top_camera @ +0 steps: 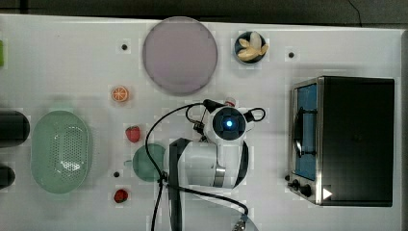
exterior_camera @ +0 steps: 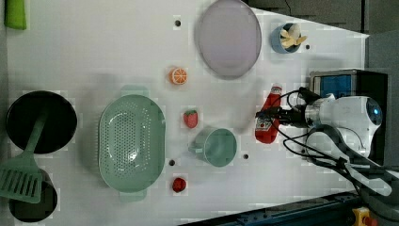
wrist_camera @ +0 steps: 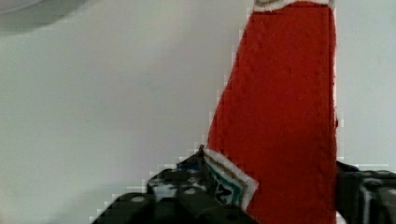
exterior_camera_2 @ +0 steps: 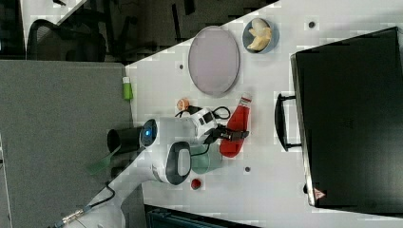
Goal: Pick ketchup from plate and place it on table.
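Ketchup (exterior_camera: pixel 267 121) above the white counter (exterior_camera: pixel 94 56), well clear of the empty plate (exterior_camera: pixel 229 37), gripper (exterior_camera: pixel 268 114) fingers straddling its body, contact indiscernible, apparently for set-down.

On or above the worktop (exterior_camera: pixel 94 47) were one ketchup bottle (exterior_camera: pixel 267 120), one lilac plate (exterior_camera: pixel 229 37), one green perforated basket (exterior_camera: pixel 131 142), and one green cup (exterior_camera: pixel 217 147). There were two strawberries (exterior_camera: pixel 190 118) (exterior_camera: pixel 178 184), one orange half (exterior_camera: pixel 178 76), one bowl of banana (exterior_camera: pixel 286 37), one toaster oven (top_camera: pixel 349 139), and one spatula (exterior_camera: pixel 23 169).

Bright even light, soft shadows; blocky blur, wrist view perhaps defocused.
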`<state>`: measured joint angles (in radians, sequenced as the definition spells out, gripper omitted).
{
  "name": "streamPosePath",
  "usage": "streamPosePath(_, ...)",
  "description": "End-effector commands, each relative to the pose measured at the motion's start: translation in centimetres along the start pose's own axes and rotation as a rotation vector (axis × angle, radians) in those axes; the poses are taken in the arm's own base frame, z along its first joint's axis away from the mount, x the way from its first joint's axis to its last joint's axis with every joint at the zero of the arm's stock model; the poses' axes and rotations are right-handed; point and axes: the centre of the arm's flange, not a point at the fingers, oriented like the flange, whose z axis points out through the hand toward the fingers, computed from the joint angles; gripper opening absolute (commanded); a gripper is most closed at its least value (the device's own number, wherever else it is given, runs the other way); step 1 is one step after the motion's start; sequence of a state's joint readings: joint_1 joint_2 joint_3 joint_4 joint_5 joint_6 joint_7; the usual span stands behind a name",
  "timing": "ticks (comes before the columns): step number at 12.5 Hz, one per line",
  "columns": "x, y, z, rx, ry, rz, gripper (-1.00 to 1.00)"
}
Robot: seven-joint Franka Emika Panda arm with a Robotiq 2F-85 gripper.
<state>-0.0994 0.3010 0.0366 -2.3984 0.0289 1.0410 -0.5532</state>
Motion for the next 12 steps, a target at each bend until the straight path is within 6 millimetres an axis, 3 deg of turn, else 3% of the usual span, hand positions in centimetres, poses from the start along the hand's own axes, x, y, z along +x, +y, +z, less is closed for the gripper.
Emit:
streamPosePath(1, 2.4, -1.2, -6.5, 0.038, 0.143, 0.023, 1.0)
streamPosePath(4, 3.6, -3.0, -14.9, 0.078, 0.285, 0.0, 1.0)
streamPosePath(6, 3.9, -4.0, -20.6, 0.105, 0.325, 0.073, 1.0)
streamPosePath(12, 2.0, -5.3, -33.7, 0.048, 0.109, 0.393, 1.0)
